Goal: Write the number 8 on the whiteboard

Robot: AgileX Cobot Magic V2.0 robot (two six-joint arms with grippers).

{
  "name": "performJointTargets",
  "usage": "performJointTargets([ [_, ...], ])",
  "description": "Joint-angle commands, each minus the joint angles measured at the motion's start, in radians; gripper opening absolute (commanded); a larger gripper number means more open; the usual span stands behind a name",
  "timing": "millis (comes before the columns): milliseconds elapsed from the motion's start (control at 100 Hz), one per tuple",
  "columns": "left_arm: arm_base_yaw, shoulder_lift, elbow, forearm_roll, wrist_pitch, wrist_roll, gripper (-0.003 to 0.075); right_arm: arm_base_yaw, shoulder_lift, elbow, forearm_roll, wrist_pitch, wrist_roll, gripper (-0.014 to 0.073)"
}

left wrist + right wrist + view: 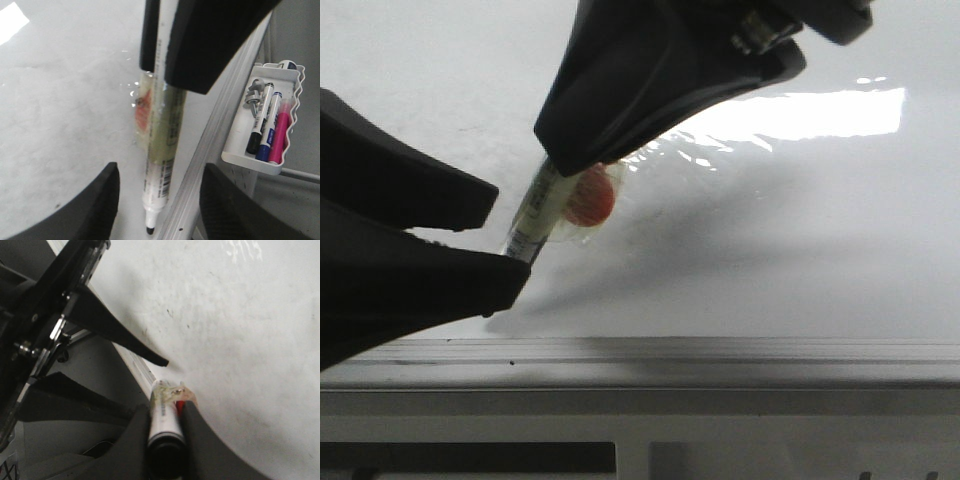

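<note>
The whiteboard (770,220) fills most of each view, glossy white with glare; no number 8 shows on it. My right gripper (570,165) is shut on a white marker (542,205) that has clear tape and an orange patch (590,195) on its barrel. In the right wrist view the marker (165,415) sits tight between the fingers of the right gripper (167,412). The marker (160,165) points its bare black tip (150,230) down near the board's frame. My left gripper (160,175) is open, its jaws on either side of the marker's tip end without touching it.
The board's grey metal frame (720,350) runs along the near edge. A white tray (250,162) hangs beside the frame and holds black, blue and pink markers. The left gripper's black fingers (125,340) show in the right wrist view, close to the marker.
</note>
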Motion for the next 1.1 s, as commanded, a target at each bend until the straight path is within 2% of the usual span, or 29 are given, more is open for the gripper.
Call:
performJointTargets([
  [0,-0.001,-0.074,-0.032,-0.084,-0.005,-0.013,0.0368,-0.004,-0.041,-0.034,-0.007,-0.050,-0.002,-0.0071],
  [130,0.006,-0.229,-0.032,-0.261,0.072,-0.013,0.0368,-0.004,-0.099,-0.036,-0.007,-0.044,0.037,-0.0070],
  [230,0.013,-0.340,-0.032,-0.267,0.083,-0.013,0.0368,-0.023,-0.140,-0.061,-0.007,-0.006,0.089,-0.0052],
  [380,0.032,-0.448,-0.032,-0.267,0.081,-0.013,0.0368,-0.074,-0.154,-0.137,-0.024,0.036,0.088,-0.0050],
  [700,0.056,-0.467,-0.032,-0.268,0.087,-0.013,0.0368,-0.246,-0.099,-0.214,-0.039,0.072,0.090,-0.0050],
  [960,0.056,-0.467,-0.032,-0.268,0.083,-0.013,0.0368,-0.229,-0.020,-0.214,-0.046,0.174,0.098,-0.0050],
  [1010,0.056,-0.467,-0.032,-0.268,0.083,-0.013,0.0368,-0.229,-0.041,-0.214,-0.079,0.205,0.134,-0.0050],
  [1090,0.056,-0.467,-0.032,-0.268,0.083,-0.013,0.0368,-0.229,-0.090,-0.214,-0.224,0.280,0.226,-0.0051],
])
